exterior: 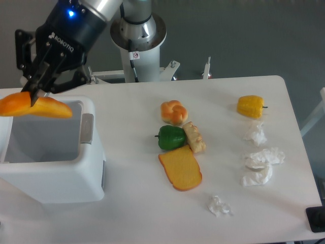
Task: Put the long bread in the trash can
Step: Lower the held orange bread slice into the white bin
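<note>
The long bread (35, 107), a glossy orange-yellow loaf, hangs in the air over the open top of the trash can (56, 178), near its back edge. My gripper (36, 94) is shut on the loaf from above, with its fingers pinching the middle of it. The trash can is a big white boxy bin at the table's left side, with a pale grey inside and a grey patch (87, 128) on its right wall.
A round knotted bun (173, 112), a green pepper (170, 137), a small beige pastry (194, 137) and a flat orange slice (181, 168) lie mid-table. A yellow pepper (250, 106) and several crumpled white papers (260, 160) lie to the right.
</note>
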Robot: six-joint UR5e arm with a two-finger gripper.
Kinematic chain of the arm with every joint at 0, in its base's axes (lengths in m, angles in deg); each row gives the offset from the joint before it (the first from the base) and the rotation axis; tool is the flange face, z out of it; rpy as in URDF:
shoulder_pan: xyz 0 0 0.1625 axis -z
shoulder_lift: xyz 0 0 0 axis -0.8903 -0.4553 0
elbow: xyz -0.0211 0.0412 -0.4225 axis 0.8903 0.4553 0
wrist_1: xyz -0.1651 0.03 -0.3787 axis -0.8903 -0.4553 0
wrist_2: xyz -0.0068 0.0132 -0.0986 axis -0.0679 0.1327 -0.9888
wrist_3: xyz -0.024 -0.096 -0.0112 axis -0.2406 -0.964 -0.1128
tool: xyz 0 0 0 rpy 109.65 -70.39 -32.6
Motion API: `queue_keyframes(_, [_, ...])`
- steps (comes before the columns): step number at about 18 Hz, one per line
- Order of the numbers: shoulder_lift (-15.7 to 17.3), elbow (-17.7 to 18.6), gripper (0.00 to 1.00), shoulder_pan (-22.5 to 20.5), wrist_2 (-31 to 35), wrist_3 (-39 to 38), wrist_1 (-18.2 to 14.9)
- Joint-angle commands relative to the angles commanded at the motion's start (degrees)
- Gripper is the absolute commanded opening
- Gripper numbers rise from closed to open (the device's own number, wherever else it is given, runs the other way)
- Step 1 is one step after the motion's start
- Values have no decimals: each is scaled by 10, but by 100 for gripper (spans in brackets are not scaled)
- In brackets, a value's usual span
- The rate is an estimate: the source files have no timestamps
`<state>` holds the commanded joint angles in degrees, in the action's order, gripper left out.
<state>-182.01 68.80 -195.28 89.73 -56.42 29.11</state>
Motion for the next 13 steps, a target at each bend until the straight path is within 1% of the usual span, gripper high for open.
queue_keyframes(6, [-10,6,0,6,0,-2,0])
queue_keyframes(10, [-9,22,0,7,0,0,0])
queue_keyframes(13, [-10,23,0,7,0,0,0])
